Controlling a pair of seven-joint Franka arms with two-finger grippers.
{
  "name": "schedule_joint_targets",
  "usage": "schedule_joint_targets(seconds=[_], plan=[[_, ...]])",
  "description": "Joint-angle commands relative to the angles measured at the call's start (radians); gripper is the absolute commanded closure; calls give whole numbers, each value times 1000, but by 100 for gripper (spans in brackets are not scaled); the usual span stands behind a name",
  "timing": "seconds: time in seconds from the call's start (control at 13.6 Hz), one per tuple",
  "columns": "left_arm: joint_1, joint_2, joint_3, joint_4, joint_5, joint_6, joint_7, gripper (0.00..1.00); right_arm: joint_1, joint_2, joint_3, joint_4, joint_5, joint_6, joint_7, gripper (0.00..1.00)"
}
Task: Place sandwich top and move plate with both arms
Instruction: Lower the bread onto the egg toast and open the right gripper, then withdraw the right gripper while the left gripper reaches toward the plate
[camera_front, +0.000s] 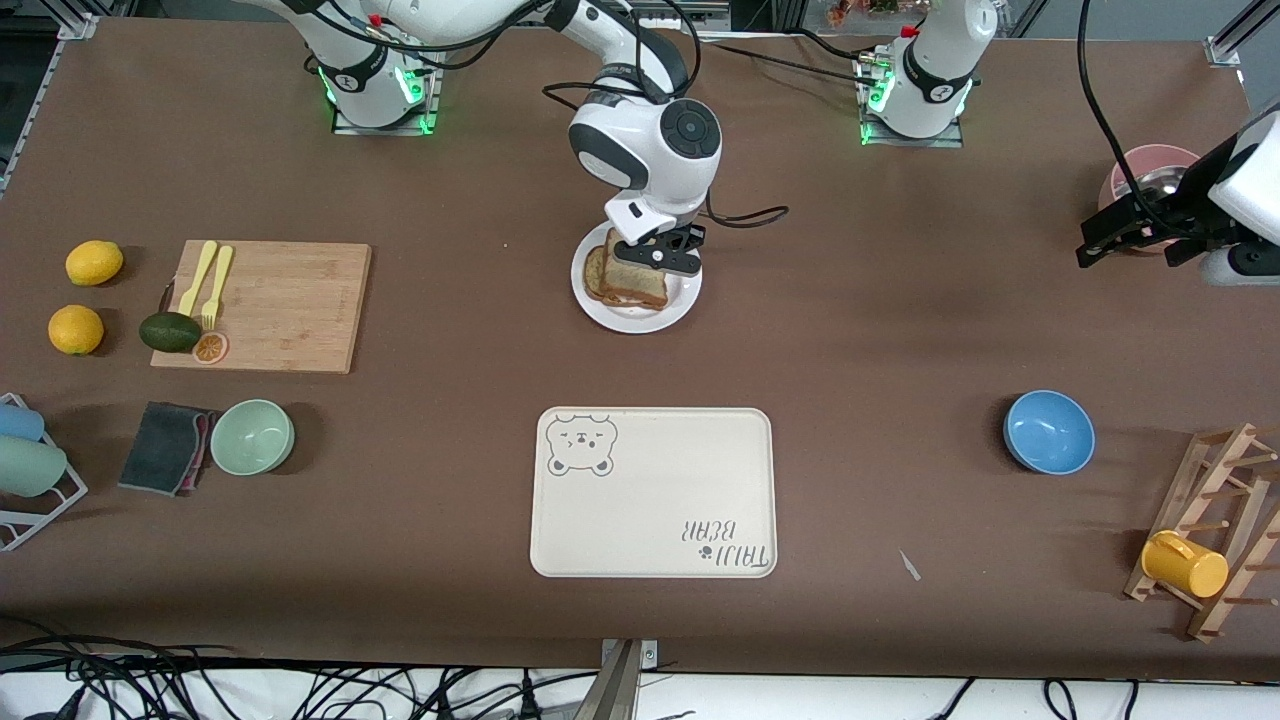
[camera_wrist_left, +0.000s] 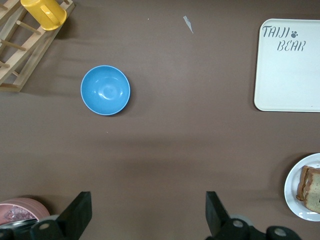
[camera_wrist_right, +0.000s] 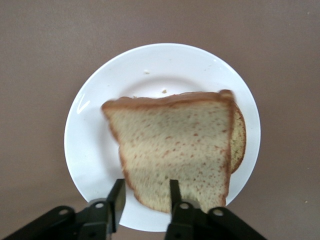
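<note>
The sandwich top (camera_front: 640, 280) (camera_wrist_right: 175, 145), a speckled light-brown slice, lies slightly askew on another slice (camera_wrist_right: 241, 140) on the round white plate (camera_front: 625, 318) (camera_wrist_right: 150, 65). My right gripper (camera_front: 668, 260) (camera_wrist_right: 145, 192) hangs just over the plate. Its fingers (camera_wrist_right: 118, 197) stand apart either side of the slice's corner, and white plate shows in the gap, so it is open. At the left arm's end of the table my left gripper (camera_front: 1130, 245) (camera_wrist_left: 148, 205) waits wide open over bare table by a pink bowl (camera_front: 1150, 165). The plate (camera_wrist_left: 295, 200) shows at the edge of the left wrist view.
A cream bear-printed tray (camera_front: 650, 520) lies nearer the front camera than the plate. A blue bowl (camera_front: 1048, 432) and a wooden rack with a yellow cup (camera_front: 1185, 563) sit toward the left arm's end. A cutting board (camera_front: 285, 305) and a green bowl (camera_front: 252, 437) sit toward the right arm's end.
</note>
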Motion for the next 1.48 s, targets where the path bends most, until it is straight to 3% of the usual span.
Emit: schedule_joint_targets(seconds=[0.0,0.37,0.66,0.81,1.11,1.4], plan=[[10,4,-2,10,-26,-16,10,0,-13,8,3,33,-9,-2,11,4],[10,7,-1,-2,-32,-16,3,0,-114,-106,3,30,36,-84,-101,3],[1,88,-2,1,-78,-5,-43,0,-251,-266,-27,-8,115,-154,-284,1],[1,104,-2,-2,-79,1,-30,0,-285,-304,-81,-22,129,-155,-382,1],[-4,162,-4,-14,-81,50,-36,0,-288,-339,-262,-24,225,-155,-492,0],[-13,171,-11,-117,-99,176,-42,0,-288,-371,-403,-30,270,-262,-714,0]])
